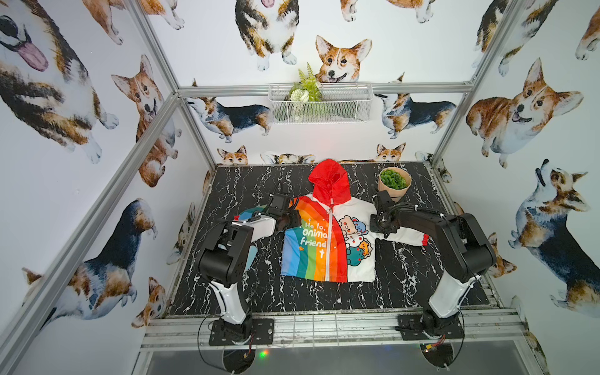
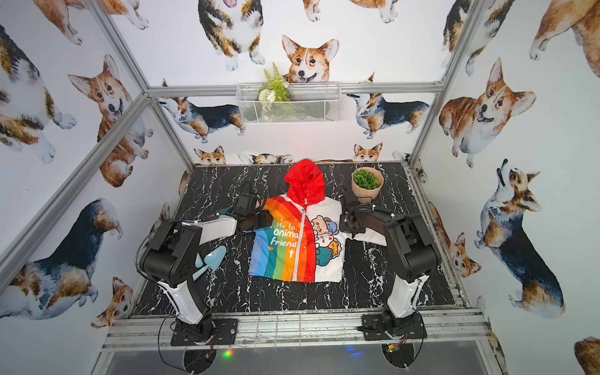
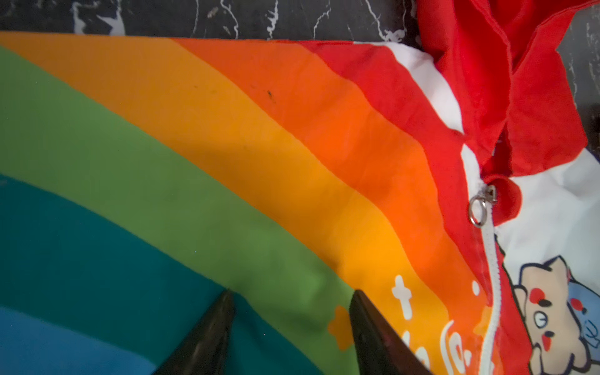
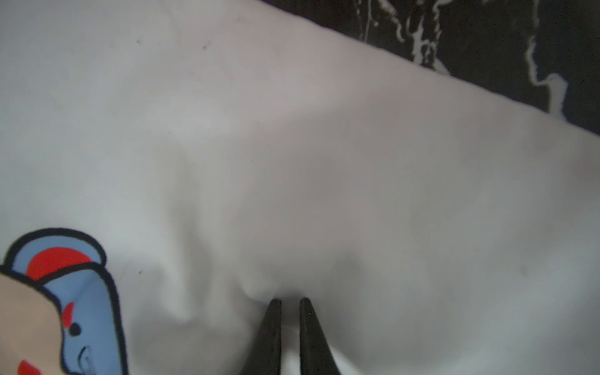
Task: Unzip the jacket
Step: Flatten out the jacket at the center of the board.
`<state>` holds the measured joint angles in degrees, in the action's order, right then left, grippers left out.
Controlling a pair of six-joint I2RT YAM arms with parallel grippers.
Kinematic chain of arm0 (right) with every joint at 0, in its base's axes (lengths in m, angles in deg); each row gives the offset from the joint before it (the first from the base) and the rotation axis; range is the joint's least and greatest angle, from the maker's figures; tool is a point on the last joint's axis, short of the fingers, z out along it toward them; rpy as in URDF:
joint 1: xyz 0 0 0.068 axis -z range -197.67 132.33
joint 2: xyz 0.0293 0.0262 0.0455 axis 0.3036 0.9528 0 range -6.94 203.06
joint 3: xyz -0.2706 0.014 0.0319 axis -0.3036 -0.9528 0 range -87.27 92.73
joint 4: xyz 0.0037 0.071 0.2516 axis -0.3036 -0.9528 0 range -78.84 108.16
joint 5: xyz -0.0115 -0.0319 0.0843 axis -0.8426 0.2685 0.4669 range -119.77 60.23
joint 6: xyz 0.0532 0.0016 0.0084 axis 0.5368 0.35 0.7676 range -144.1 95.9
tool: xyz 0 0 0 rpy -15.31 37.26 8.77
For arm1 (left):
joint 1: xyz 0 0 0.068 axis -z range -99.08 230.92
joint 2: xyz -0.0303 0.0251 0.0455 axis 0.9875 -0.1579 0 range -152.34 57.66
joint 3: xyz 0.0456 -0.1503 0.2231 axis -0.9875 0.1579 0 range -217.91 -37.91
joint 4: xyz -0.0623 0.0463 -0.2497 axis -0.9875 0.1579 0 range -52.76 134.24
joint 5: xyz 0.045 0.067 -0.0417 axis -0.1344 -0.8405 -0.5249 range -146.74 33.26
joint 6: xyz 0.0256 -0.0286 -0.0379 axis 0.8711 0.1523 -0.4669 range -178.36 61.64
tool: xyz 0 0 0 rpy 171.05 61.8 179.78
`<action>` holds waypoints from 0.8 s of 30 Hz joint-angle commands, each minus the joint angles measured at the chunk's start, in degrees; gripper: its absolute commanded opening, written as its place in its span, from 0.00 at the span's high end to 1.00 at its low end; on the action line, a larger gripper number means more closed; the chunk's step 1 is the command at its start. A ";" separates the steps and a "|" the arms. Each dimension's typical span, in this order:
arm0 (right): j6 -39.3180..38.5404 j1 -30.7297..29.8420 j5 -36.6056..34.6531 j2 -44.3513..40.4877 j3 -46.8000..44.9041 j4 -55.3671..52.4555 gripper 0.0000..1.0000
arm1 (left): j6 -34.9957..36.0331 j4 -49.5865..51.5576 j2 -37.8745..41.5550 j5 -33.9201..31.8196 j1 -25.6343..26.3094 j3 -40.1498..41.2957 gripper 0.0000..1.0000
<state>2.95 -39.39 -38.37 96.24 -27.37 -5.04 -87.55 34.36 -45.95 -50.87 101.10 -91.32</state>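
black marble tabletop (image 1: 246, 292) between corgi-papered walls carries the jacket (image 1: 305, 246) flat at its middle, hood away from the arms, zipped right up, with the zip pull (image 3: 480, 207) at the collar; the left gripper (image 3: 291, 293) stands released, tips on the green and teal stripes, while the right gripper (image 4: 289, 300) is clenched on a pucker of the white half. this looks like the bracing step, before any unzipping; next, one pincer must reach that small ring, nip it and draw it toward the hem, the other keeping the thin cloth taut.
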 commanded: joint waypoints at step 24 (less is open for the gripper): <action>7.98 -8.08 1.66 -34.04 -14.95 -10.36 0.43 | -1.14 28.17 28.66 -11.38 12.54 1.69 0.02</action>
<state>5.75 -45.64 -36.68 64.94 -40.16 -11.14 -87.09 53.40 -19.83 -55.83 110.22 -91.30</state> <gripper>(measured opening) 0.573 0.988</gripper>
